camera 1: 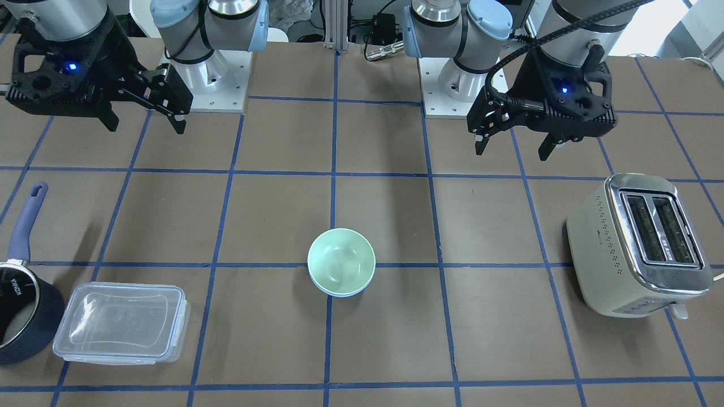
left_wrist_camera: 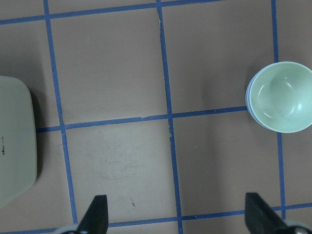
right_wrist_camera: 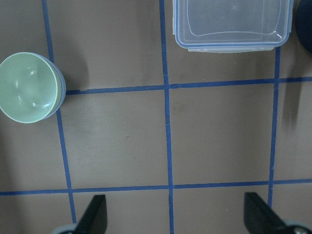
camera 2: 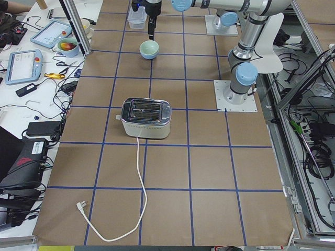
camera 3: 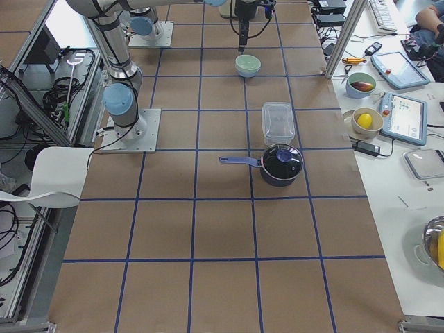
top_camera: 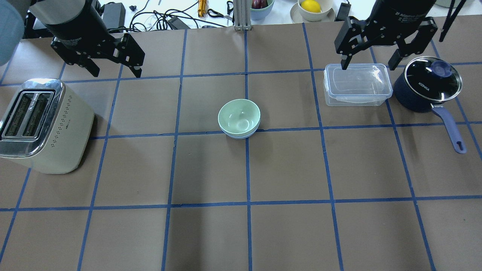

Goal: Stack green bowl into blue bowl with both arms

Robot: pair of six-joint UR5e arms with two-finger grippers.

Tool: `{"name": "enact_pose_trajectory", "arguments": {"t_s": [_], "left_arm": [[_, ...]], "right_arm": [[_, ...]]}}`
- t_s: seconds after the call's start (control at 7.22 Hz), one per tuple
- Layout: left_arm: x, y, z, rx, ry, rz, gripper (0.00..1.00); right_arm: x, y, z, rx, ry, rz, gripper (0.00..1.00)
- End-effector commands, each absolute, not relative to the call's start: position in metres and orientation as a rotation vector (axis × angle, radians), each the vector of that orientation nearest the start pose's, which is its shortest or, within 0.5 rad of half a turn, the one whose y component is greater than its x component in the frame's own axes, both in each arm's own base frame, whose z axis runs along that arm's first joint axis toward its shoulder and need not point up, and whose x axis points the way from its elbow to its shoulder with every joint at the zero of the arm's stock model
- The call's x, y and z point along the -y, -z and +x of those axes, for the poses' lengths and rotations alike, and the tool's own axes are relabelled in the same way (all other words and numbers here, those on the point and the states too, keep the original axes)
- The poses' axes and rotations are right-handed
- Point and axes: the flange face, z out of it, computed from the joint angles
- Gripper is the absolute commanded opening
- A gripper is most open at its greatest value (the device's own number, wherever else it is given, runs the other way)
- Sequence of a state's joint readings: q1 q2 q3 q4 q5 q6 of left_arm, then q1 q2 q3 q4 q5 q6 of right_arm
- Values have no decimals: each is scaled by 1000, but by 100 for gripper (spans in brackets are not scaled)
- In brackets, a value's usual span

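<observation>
The pale mint-green bowl [camera 1: 341, 261] sits nested inside the light blue bowl [camera 1: 339, 293] at the table's middle; only the blue bowl's rim shows beneath it. The pair also shows in the overhead view [top_camera: 238, 116], the left wrist view [left_wrist_camera: 285, 96] and the right wrist view [right_wrist_camera: 28, 87]. My left gripper [camera 1: 512, 150] is open and empty, raised above the table, well away from the bowls. My right gripper [camera 1: 147, 125] is open and empty, raised on the other side. Neither touches the bowls.
A cream toaster [top_camera: 41, 124] stands on my left side. A clear lidded plastic container [top_camera: 357, 84] and a dark-blue saucepan [top_camera: 427, 84] with a long handle stand on my right side, well forward of my right gripper [top_camera: 367, 67].
</observation>
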State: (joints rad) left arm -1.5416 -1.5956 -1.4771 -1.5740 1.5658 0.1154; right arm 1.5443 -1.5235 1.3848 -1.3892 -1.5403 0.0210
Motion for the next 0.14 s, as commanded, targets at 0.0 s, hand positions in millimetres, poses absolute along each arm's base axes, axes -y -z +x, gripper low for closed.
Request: {"name": "enact_pose_trajectory", "arguments": {"t_s": [0.0], "left_arm": [[512,-522,-119,-3141,107,136,100]], "right_arm": [[509,-535,124,-3104,-74,77,100]]}}
